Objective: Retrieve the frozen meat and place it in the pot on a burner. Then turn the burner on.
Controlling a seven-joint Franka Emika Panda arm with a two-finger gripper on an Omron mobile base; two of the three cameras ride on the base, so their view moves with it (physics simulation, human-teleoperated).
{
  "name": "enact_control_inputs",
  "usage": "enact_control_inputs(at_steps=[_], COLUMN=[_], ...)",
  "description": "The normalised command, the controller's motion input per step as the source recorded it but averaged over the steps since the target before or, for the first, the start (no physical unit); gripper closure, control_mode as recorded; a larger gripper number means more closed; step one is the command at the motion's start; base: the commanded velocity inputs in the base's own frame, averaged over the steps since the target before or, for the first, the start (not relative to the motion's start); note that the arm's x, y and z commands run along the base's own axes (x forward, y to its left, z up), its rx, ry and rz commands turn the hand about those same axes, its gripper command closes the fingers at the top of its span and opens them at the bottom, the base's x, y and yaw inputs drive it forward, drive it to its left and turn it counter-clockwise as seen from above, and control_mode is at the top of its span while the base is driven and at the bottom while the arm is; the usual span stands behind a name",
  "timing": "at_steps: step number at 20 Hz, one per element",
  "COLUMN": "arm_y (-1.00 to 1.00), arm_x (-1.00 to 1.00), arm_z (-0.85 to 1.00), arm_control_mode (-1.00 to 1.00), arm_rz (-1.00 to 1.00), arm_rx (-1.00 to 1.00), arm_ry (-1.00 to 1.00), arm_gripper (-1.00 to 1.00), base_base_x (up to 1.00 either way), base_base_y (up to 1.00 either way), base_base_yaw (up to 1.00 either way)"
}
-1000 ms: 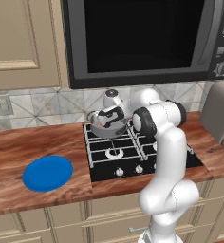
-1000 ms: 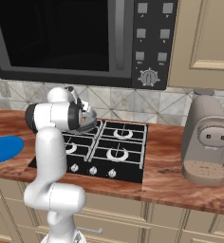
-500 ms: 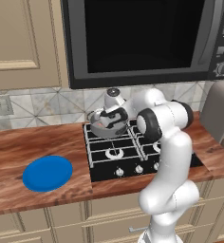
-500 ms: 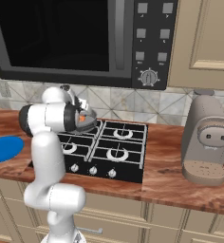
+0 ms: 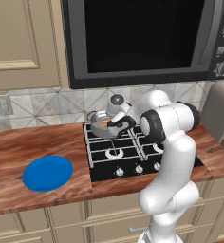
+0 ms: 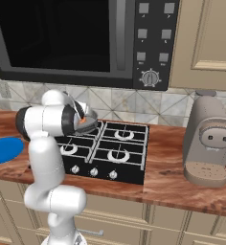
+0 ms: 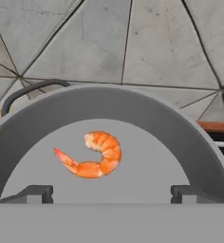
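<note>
The frozen meat lies on the floor of the pot, free of the gripper, whose two fingers stand wide apart and hold nothing. In the hand view the meat is just ahead of the fingertips and a little to the left of the middle, with its curved body lying across the view, the tail pointing to the left. The pot stands on the rear left burner of the cooktop, near the tiled wall.

In my judgement, the placing is done and the next move turns on the knobs at the front edge of the cooktop. They lie below and toward the robot from the gripper, so the hand must come back out of the pot and go down.

In the base views the arm hides part of the pot and the burner under it. Which knob belongs to that burner I cannot tell.
</note>
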Motion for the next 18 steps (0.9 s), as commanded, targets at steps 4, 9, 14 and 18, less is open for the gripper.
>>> enact_control_inputs(at_steps=[4, 9, 14, 18], arm_y=[0.00, 0.00, 0.00, 0.00], arm_x=[-0.54, -0.64, -0.74, -0.95], arm_z=[0.28, 0.51, 0.47, 0.42], arm_control_mode=[-1.00, -1.00, -1.00, -1.00], arm_rz=[0.00, 0.00, 0.00, 0.00], arm_rx=[0.00, 0.00, 0.00, 0.00], arm_ry=[-0.08, -0.11, -0.09, -0.05], arm_gripper=[-1.00, -1.00, -1.00, -1.00], base_base_x=[0.00, 0.00, 0.00, 0.00], base_base_y=[0.00, 0.00, 0.00, 0.00], base_base_yaw=[0.00, 0.00, 0.00, 0.00])
